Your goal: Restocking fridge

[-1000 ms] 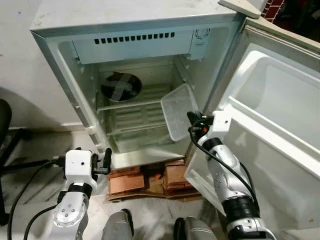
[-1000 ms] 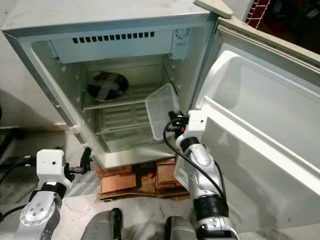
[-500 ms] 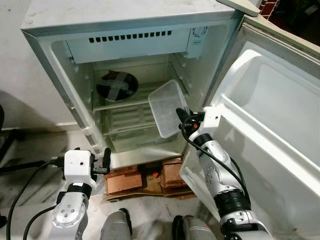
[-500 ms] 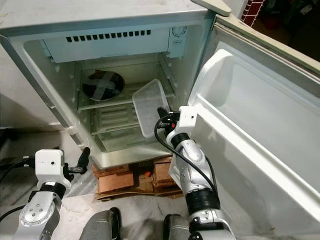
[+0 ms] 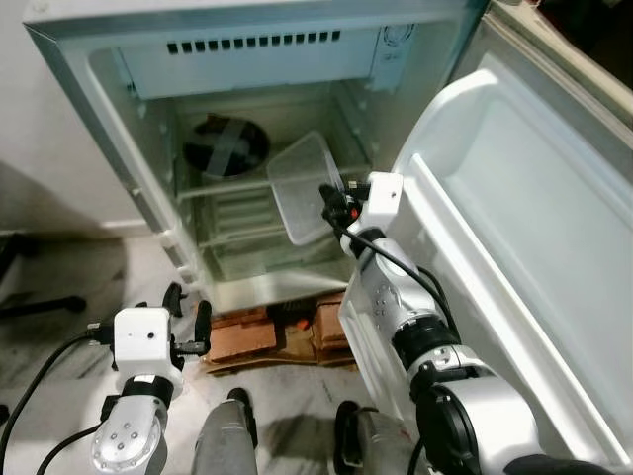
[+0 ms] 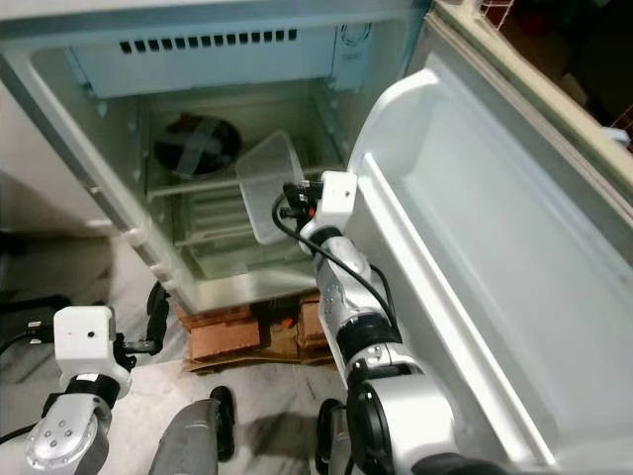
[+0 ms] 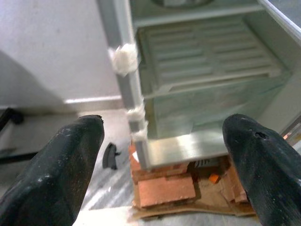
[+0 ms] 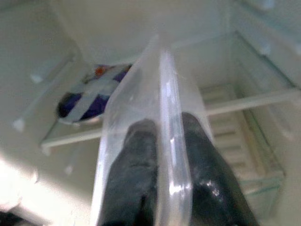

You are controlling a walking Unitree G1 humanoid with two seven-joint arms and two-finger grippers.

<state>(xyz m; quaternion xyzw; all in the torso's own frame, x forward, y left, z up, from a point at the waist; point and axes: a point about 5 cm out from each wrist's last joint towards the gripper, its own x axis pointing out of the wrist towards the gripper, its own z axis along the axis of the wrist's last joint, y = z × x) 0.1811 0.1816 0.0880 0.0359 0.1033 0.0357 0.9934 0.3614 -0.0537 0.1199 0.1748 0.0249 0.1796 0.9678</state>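
Head views: my right gripper [image 5: 326, 203] pinches the clear container [image 5: 302, 186] at the fridge [image 5: 148, 213] mouth, mid-placement. Left wrist: left gripper [image 7: 162, 155] spread, idle low. Right wrist: container rim clamped; next I push toward the shelf [image 8: 244, 101].

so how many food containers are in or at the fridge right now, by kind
clear plastic container, held in the right gripper: 1
dark round dish with taped lid, on the upper shelf: 1
total: 2
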